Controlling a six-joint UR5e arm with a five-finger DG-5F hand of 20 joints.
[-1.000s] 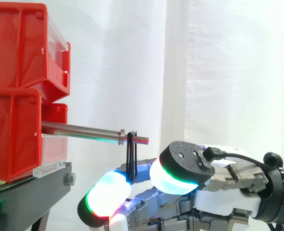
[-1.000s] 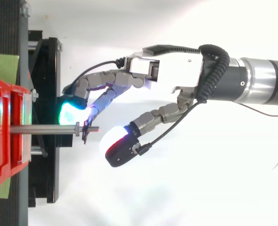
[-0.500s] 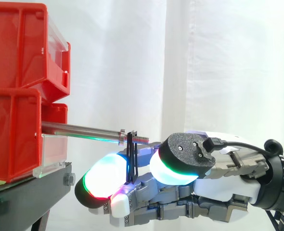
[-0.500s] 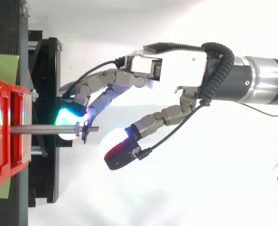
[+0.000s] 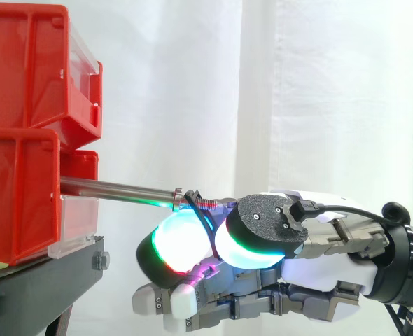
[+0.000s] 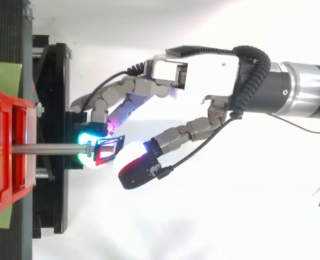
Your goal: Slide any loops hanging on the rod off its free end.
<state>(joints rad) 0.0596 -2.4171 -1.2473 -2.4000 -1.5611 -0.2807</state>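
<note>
A metal rod (image 5: 115, 189) juts rightward from stacked red bins (image 5: 24, 133), its threaded free end bare in the air. A small black loop (image 6: 108, 150) sits round that threaded tip, tipped over toward the right rather than hanging straight. The robot hand (image 6: 195, 76) reaches in from the right, just below the rod. Its fingers are curled and seem to pinch the loop between two glowing fingertips (image 5: 178, 241). Held so near the end, the loop looks placed to be drawn rightward, clear of the tip.
</note>
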